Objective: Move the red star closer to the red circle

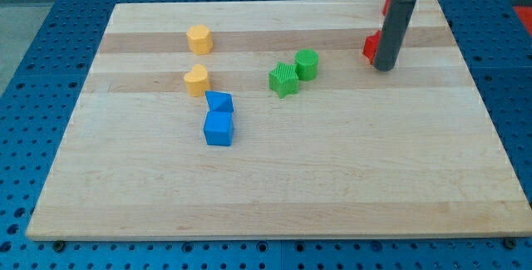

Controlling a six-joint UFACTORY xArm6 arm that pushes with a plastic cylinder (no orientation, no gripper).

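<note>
My tip (pixel 383 67) rests on the board at the view's upper right. A red block (pixel 371 46) sits just left of the rod and touches it; the rod hides part of it, so I cannot make out its shape. A second red block (pixel 385 6) shows as a sliver behind the rod near the board's top edge, mostly hidden. I cannot tell which one is the star and which the circle.
A green star (pixel 283 80) and a green round block (pixel 307 63) sit left of my tip. Two yellow blocks (pixel 199 39) (pixel 197 79) lie at the upper left. Two blue blocks (pixel 219 101) (pixel 219 128) touch below them. The wooden board (pixel 332 187) lies on a blue perforated table.
</note>
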